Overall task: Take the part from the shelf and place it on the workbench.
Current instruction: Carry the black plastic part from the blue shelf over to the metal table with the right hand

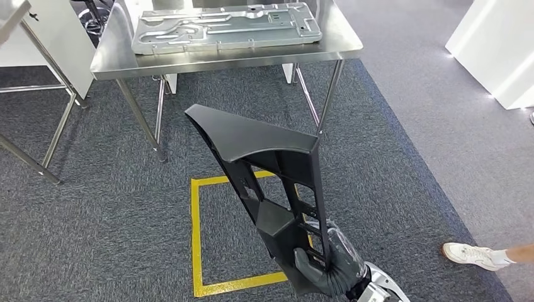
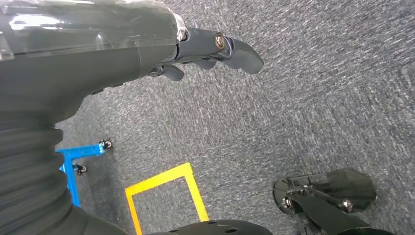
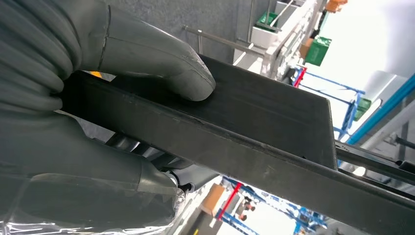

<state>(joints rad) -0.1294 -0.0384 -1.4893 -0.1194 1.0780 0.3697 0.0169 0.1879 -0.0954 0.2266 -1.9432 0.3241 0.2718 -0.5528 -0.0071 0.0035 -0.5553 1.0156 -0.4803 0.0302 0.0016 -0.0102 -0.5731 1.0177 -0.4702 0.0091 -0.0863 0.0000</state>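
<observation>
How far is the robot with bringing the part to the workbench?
Done: the right hand grips the black plastic part, already off the shelf. In hand: carrying it over the carpet. Left: reach the steel workbench ahead and set it down.

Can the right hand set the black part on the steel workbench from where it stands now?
Probably not yet: the right hand holds the black part short of the workbench, with carpet between.

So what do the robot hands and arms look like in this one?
Both robot hands, left and right, are dark grey, with a thick thumb, a ribbed wrist cover and clear plastic film over the back. A silver arm segment shows behind the right one.
</observation>
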